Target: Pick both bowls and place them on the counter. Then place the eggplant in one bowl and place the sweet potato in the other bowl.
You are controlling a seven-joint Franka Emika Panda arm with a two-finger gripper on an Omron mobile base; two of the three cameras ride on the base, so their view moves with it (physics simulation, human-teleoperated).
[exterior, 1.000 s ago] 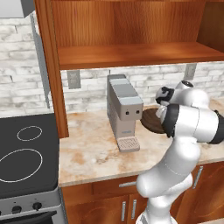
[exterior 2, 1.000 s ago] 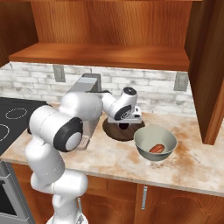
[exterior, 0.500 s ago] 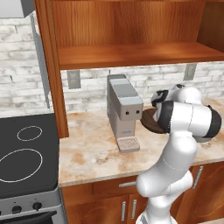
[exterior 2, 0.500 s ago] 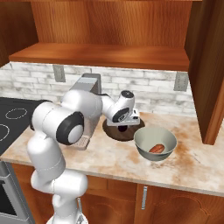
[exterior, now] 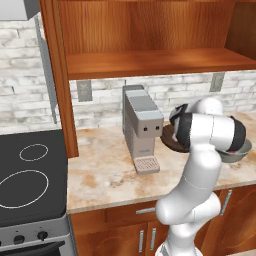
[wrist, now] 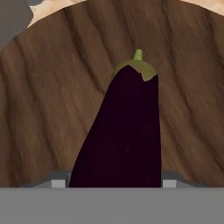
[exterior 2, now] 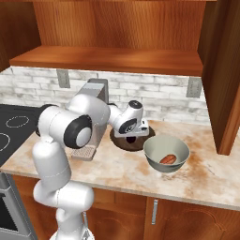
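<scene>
Arm: we see it rise from the base, fold at the elbow and reach forward over the counter, its wrist bent downward so the hand hangs just above the wooden bowl.

Claw: we place the gripper low over that bowl, pointing into it. In the hand view the fingertips show on either side of the eggplant, closed against it, so they grip it. The eggplant rises from between them and fills the middle of that view.

Eggplant: dark purple and glossy, with a green cap and short stem. We see it over the inside of the wooden bowl, whose brown grain surrounds it on every side except at the gripper. Its long axis runs across the line of the gripper, thick end at the fingers, stem end pointing out to the side.

Wooden bowl: wide, shallow, dark brown, on the counter just right of the grey coffee machine.

Grey-green bowl: on the counter just beside the wooden bowl, nearer the front edge. The sweet potato lies inside it on its side.

Stovetop: black, at the counter's left end.
</scene>
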